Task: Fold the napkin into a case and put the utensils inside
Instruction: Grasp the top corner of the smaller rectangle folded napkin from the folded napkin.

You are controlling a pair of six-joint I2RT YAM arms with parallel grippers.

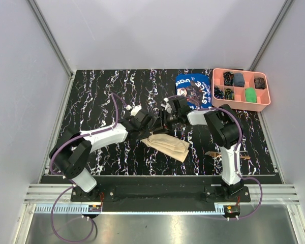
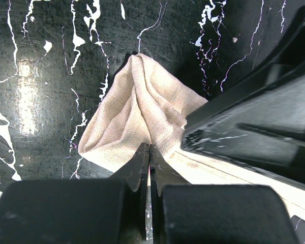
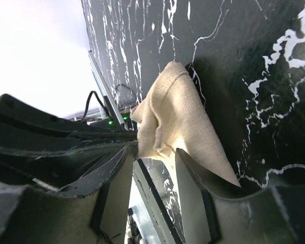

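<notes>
The left gripper (image 2: 150, 152) is pinched tight on a bunched corner of the napkin (image 2: 137, 107) — creases fan out from its tips. The right gripper (image 3: 153, 161) stands parted (cloth between the jaws, not clamped). The napkin lies folded on the table (image 1: 107, 91) — between both arms.

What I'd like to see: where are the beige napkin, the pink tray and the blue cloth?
napkin (image 1: 169, 145), top view, middle of the folded cloth.
pink tray (image 1: 241, 105), top view, its near wall.
blue cloth (image 1: 189, 81), top view, its printed upper part.
</notes>
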